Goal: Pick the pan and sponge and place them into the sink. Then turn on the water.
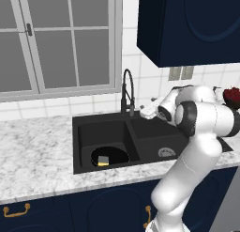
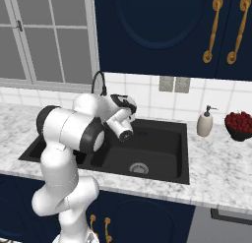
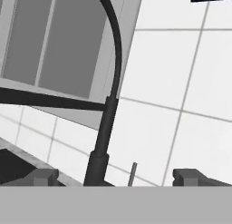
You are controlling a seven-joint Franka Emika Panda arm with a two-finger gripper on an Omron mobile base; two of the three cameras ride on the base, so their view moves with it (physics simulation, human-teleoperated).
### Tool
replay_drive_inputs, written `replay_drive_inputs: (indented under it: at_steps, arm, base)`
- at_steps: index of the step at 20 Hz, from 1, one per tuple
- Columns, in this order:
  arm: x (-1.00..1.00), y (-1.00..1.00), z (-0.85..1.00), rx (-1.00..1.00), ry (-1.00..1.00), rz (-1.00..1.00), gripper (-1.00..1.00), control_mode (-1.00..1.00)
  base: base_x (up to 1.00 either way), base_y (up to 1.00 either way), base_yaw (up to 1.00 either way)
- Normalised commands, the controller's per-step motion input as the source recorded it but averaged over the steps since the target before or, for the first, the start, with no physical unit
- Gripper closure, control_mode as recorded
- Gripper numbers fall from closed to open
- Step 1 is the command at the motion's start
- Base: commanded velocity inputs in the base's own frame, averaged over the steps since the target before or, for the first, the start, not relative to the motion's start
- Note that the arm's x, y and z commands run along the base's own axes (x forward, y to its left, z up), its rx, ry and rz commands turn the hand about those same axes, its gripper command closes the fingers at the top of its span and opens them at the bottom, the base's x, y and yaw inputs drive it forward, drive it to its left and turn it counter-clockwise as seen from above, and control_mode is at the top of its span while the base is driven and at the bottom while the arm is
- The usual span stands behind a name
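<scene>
Reaching toward the faucet (image 3: 106, 123) at the sink's (image 1: 154, 138) back edge, the gripper (image 3: 115, 175) approaches with fingers spread; pan (image 1: 117, 154) and sponge (image 1: 102, 160) lie in the left basin; a centred, gentle push on the lever should start water.

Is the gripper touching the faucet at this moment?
Apart. In the hand view the gripper is open, its fingertips standing wide on either side of the faucet, background visible between them.
</scene>
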Motion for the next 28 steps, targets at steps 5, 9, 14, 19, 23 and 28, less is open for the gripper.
replay_drive_inputs:
  at_steps: [5, 9, 14, 19, 23, 28]
  arm:
    - [0.33, 0.00, 0.00, 0.00, 0.00, 0.00, -1.00, -1.00]
    - [0.27, 0.02, 0.01, 0.00, 0.00, 0.00, -1.00, -1.00]
    - [0.25, 0.05, 0.04, 0.01, 0.00, 0.00, -1.00, -1.00]
    - [0.30, 0.11, 0.00, 0.07, 0.00, 0.05, -1.00, -1.00]
    - [0.31, 0.05, 0.00, 0.08, 0.01, 0.07, -1.00, -1.00]
    - [0.40, 0.01, -0.04, 0.04, 0.05, 0.04, -1.00, -1.00]
  base:
    - [0.00, 0.00, 0.00]
    - [0.00, 0.00, 0.00]
    - [0.00, 0.00, 0.00]
    - [0.00, 0.00, 0.00]
    - [0.00, 0.00, 0.00]
    - [0.00, 0.00, 0.00]
